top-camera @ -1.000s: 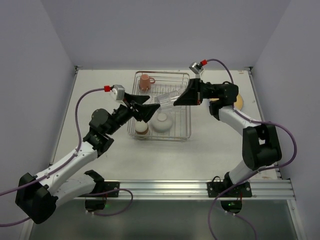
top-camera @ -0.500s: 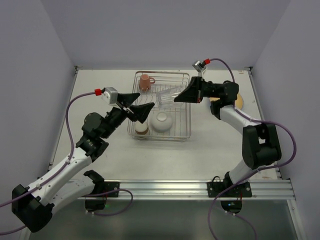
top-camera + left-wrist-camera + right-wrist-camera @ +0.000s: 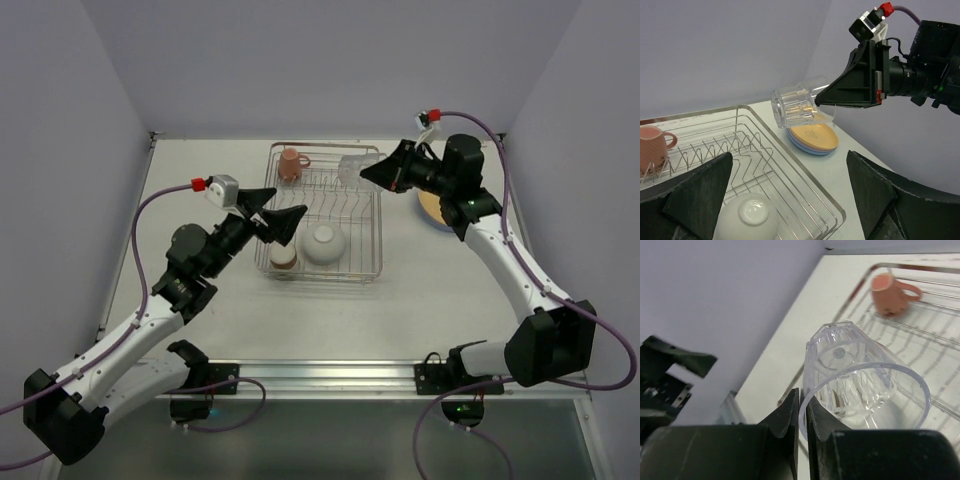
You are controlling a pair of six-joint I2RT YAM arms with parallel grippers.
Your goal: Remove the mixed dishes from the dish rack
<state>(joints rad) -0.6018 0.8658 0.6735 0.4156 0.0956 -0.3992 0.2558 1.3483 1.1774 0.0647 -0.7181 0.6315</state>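
Observation:
The clear glass (image 3: 352, 167) hangs tilted above the back right corner of the dish rack (image 3: 380, 235). My right gripper (image 3: 372, 175) is shut on its rim, and the right wrist view shows the glass (image 3: 860, 375) with its wall pinched between the fingers (image 3: 790, 415). My left gripper (image 3: 287, 205) stands open over the rack's left half, holding nothing. In the rack lie an upturned white bowl (image 3: 325, 243), a small brown cup (image 3: 284, 257) and a salmon-pink mug (image 3: 291, 163). In the left wrist view the bowl (image 3: 747, 215) sits below the open fingers (image 3: 880, 195).
A stack of plates (image 3: 432, 207), orange on top, lies on the table right of the rack, partly under my right arm; the left wrist view shows it (image 3: 812, 137) just below the held glass (image 3: 792, 106). Walls close in at the back and sides.
My right gripper has moved the glass from over the rack's middle toward the back right. My left gripper has opened wide and drawn back to the left.

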